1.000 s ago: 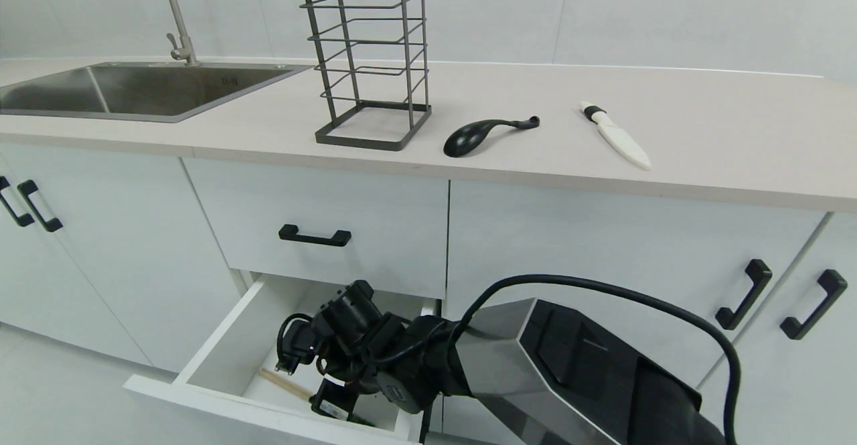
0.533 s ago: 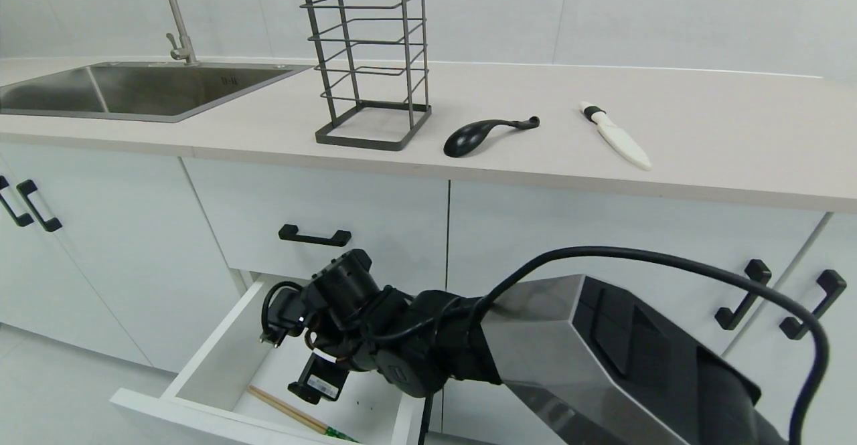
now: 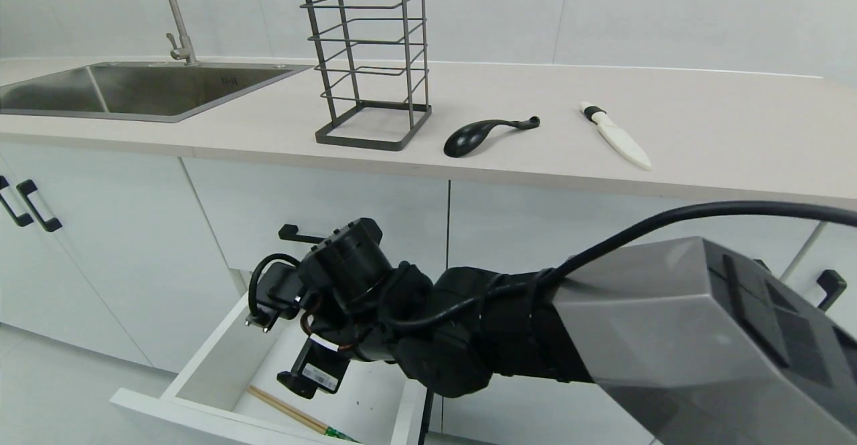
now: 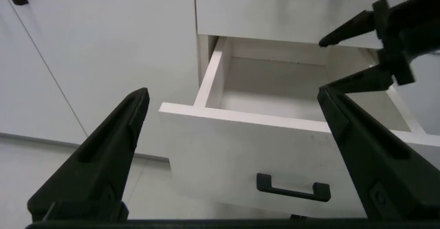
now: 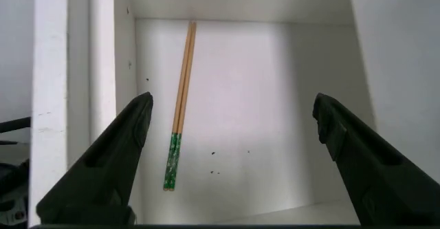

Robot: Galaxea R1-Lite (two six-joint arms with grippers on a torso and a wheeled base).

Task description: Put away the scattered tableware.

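**A:** Pair of wooden chopsticks with green-patterned ends (image 5: pixel 180 105): flat on the floor of the open white drawer (image 3: pixel 204 354), lower left of the head view.

**B:** Other tableware?

**A:** Black curved-handle spoon (image 3: pixel 472 136) at upper centre and white knife with a black collar (image 3: pixel 619 138) to its right. Both lie on the beige countertop (image 3: pixel 703 130), apart.

**B:** Grippers?

**A:** Right gripper (image 5: pixel 230 112) hangs over the drawer, fingers spread, nothing between them. Left gripper (image 4: pixel 234 98) faces the drawer front, also spread and empty.

**B:** Step?

**A:** My read: chopsticks stowed, two pieces left. The next move calls for the right arm to lift clear of the drawer and go up to the spoon, pinching across its thin handle.
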